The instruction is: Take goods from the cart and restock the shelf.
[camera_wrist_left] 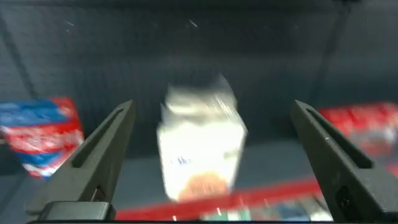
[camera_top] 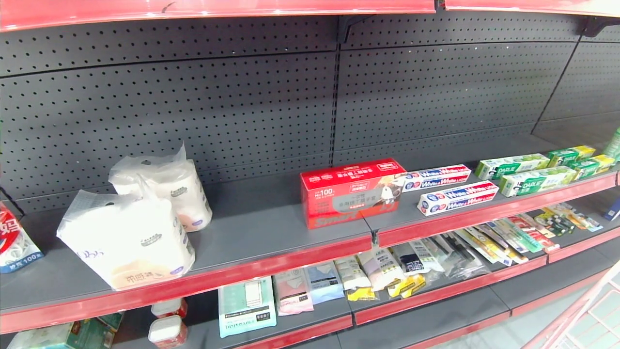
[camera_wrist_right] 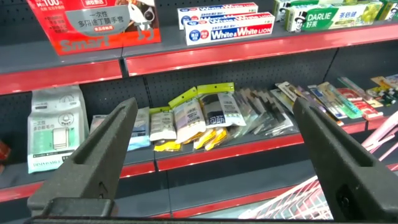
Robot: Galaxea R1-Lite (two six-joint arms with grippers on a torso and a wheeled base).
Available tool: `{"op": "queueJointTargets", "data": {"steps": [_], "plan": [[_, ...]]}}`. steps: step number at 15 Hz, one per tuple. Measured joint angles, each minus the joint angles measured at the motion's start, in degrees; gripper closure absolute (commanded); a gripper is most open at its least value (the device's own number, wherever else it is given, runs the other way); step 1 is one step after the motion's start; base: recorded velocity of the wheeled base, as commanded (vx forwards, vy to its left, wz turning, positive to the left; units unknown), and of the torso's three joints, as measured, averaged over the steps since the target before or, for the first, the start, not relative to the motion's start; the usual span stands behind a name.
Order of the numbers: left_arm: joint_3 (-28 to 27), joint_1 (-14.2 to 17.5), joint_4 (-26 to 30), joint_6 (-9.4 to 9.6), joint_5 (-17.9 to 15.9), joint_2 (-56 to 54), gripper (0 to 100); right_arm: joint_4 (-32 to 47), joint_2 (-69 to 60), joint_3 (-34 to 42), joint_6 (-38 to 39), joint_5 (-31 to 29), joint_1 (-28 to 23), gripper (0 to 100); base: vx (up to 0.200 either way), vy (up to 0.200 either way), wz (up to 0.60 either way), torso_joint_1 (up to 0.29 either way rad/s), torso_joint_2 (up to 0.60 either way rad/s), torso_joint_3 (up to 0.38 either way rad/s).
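Observation:
Two white tissue packs stand on the grey shelf [camera_top: 261,228] at the left, one at the front [camera_top: 128,240] and one behind it [camera_top: 169,189]. My left gripper [camera_wrist_left: 212,109] is open with nothing between its fingers, and it faces a white tissue pack [camera_wrist_left: 202,149] standing on the shelf a little way ahead. My right gripper [camera_wrist_right: 214,102] is open and empty too, held in front of the lower shelves. A corner of the pink wire cart [camera_top: 581,320] shows at the bottom right, and its rim [camera_wrist_right: 298,202] lies below the right gripper.
A red box [camera_top: 351,191] sits mid-shelf, with white toothpaste boxes [camera_top: 457,196] and green ones [camera_top: 537,180] to its right. A red-blue pack [camera_top: 14,240] stands at the far left. Small flat packs [camera_top: 378,271] and toothbrushes [camera_top: 503,237] line the shelf below.

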Motion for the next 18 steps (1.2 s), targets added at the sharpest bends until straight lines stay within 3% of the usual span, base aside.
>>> {"op": "queueJointTargets", "data": {"steps": [3,5,6,12,18], "plan": [[-6.73,3.17,0.17,-0.39,14.34,10.52,0,0.00,0.00,0.00,-0.02,0.00,0.00,0,0.000,0.000,0.00,0.000,0.00,0.000],[-7.62,8.27,1.95,-0.01,18.33,14.77,0,0.00,0.00,0.00,-0.02,0.00,-0.02,0,0.000,0.000,0.00,0.000,0.00,0.000],[-6.68,11.06,3.54,0.46,18.86,16.07,0,0.00,0.00,0.00,-0.02,0.00,-0.02,0,0.000,0.000,0.00,0.000,0.00,0.000],[0.94,18.05,6.39,1.61,19.08,18.44,0,-0.02,0.00,0.00,-0.05,0.01,0.00,0,0.000,0.000,0.00,0.000,0.00,0.000],[2.32,26.38,5.92,1.48,19.02,26.10,0,0.00,0.00,0.00,-0.05,0.01,-0.02,0,0.000,0.000,0.00,0.000,0.00,0.000]]}}
